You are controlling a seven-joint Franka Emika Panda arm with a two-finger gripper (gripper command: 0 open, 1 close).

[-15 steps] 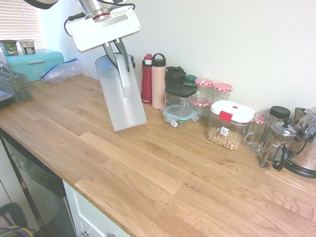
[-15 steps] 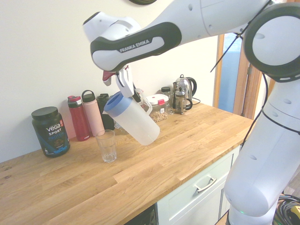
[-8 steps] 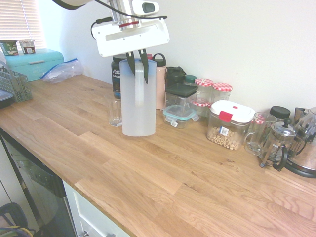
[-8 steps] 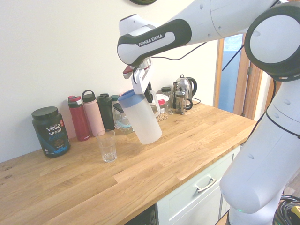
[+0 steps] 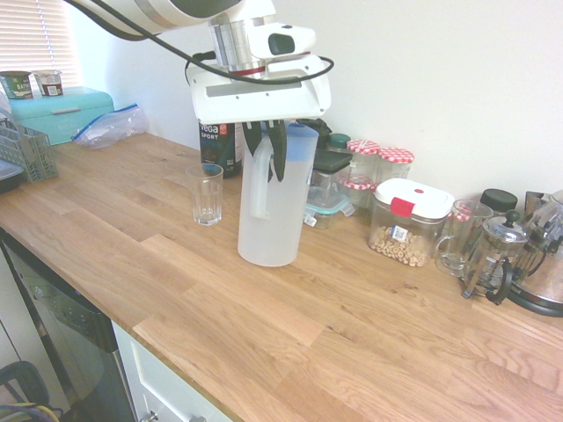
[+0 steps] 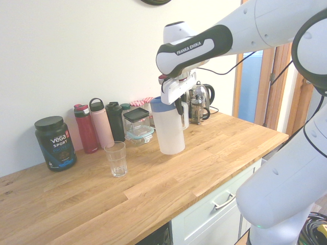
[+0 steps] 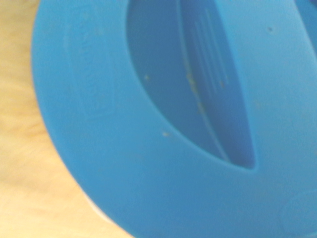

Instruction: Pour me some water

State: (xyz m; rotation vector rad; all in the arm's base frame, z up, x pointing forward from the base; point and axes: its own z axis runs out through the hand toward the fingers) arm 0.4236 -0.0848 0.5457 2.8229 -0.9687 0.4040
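The water is inside the tall frosted-white jug [image 5: 280, 215] [image 6: 171, 133] with a blue lid [image 7: 163, 114]; I cannot make out its level. The jug stands upright, its base at or just above the wooden counter [image 5: 176, 290]. My gripper [image 5: 266, 161] [image 6: 180, 108] comes down from above and is shut on the jug's side handle [image 5: 259, 189]. A small clear drinking glass [image 5: 206, 194] [image 6: 116, 158] stands apart from the jug, on the side away from the jars. Whether it holds water I cannot tell. The wrist view is filled by the blue lid.
Along the wall stand a dark protein tub [image 6: 55, 142], a red bottle [image 6: 85, 128], a pink bottle [image 6: 100, 123], lidded containers [image 5: 330, 189], a clear white-lidded tub of dry food, a French press [image 5: 494, 255] and a kettle [image 5: 544, 272]. A dish rack [image 5: 25, 149] sits far left.
The jug swung from tilted over the glass back to upright and travelled along the counter away from the glass, still held by the handle.
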